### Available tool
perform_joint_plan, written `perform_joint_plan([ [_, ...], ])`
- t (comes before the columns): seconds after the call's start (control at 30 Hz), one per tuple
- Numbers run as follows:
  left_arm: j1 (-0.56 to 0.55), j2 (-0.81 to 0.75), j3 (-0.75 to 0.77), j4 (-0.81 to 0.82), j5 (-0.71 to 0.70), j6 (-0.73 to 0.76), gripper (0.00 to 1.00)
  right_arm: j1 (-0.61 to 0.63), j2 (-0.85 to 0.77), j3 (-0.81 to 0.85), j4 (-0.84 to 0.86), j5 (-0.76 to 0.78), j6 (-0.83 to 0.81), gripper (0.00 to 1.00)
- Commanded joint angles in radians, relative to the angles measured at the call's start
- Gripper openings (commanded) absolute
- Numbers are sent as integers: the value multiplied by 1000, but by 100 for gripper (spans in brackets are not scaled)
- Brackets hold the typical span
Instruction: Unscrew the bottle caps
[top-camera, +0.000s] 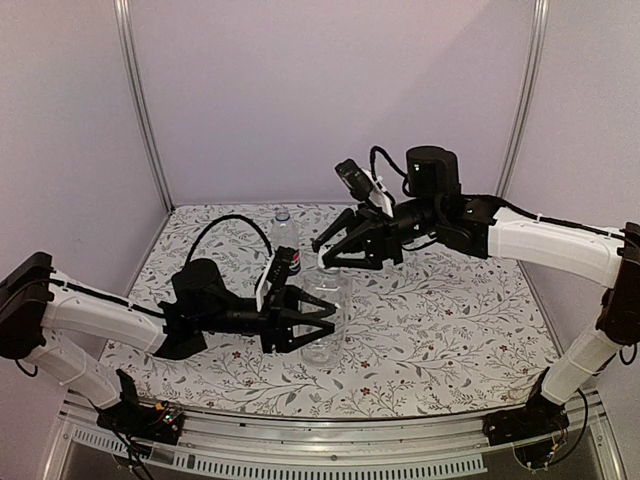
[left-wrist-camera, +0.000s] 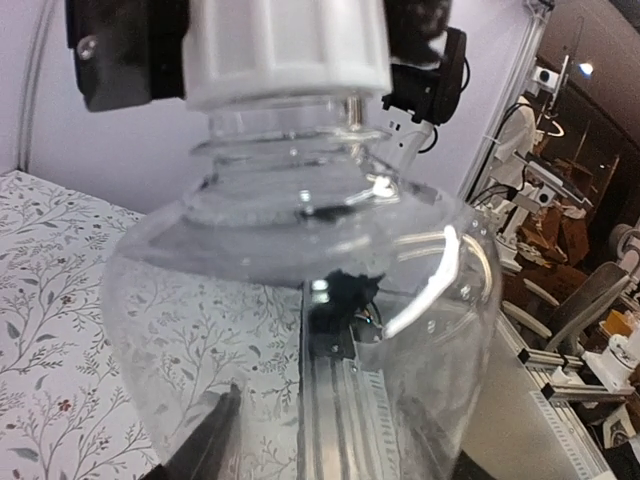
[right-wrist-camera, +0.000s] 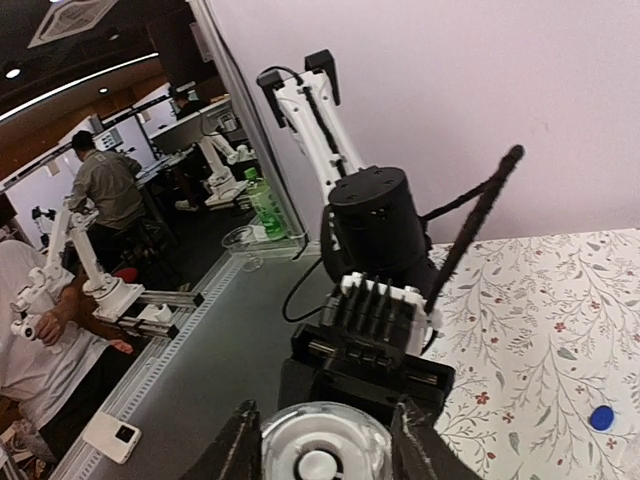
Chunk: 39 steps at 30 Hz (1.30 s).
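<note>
The shorter clear unlabelled bottle (left-wrist-camera: 300, 300) is held off the table, and my left gripper (top-camera: 325, 320) is shut on its round body; its fingers (left-wrist-camera: 205, 445) show dark through the plastic. The pale cap (right-wrist-camera: 325, 450) sits on the bottle's neck, seen again in the left wrist view as the pale cap (left-wrist-camera: 285, 50). My right gripper (right-wrist-camera: 328, 445) comes from the side with a finger against each side of that cap. The Pepsi bottle (top-camera: 286, 238) stands behind, upright and uncapped. The blue cap (right-wrist-camera: 601, 418) lies loose on the table.
The floral tablecloth (top-camera: 450, 320) covers the table. Pale walls with metal posts (top-camera: 140, 110) close in the back and sides. A grooved metal rail (top-camera: 330, 440) runs along the near edge between the arm bases.
</note>
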<state>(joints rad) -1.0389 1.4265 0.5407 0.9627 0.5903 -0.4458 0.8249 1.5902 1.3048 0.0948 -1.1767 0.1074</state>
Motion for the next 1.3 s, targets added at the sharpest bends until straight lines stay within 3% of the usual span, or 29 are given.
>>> perform_joint_plan([
  [0.0,-3,-82,62,-128,-227,80,29,-11,-30,27,-130,249,21,58],
  [0.07,-12,-93,87,-226,-346,102,31,-12,-50,29,-146,312,44,73],
  [0.17,-33,-92,123,-328,-480,133,31,-12,-79,38,-153,396,91,86],
  [0.43,-94,-51,200,-435,-725,148,31,-3,-144,45,-145,640,195,95],
  [0.6,-135,-20,251,-483,-823,176,31,20,-139,52,-160,799,230,94],
  [1.0,-170,8,293,-519,-923,199,31,54,-89,55,-183,849,242,82],
  [1.27,-173,7,292,-528,-957,204,31,56,-85,37,-173,814,246,63],
])
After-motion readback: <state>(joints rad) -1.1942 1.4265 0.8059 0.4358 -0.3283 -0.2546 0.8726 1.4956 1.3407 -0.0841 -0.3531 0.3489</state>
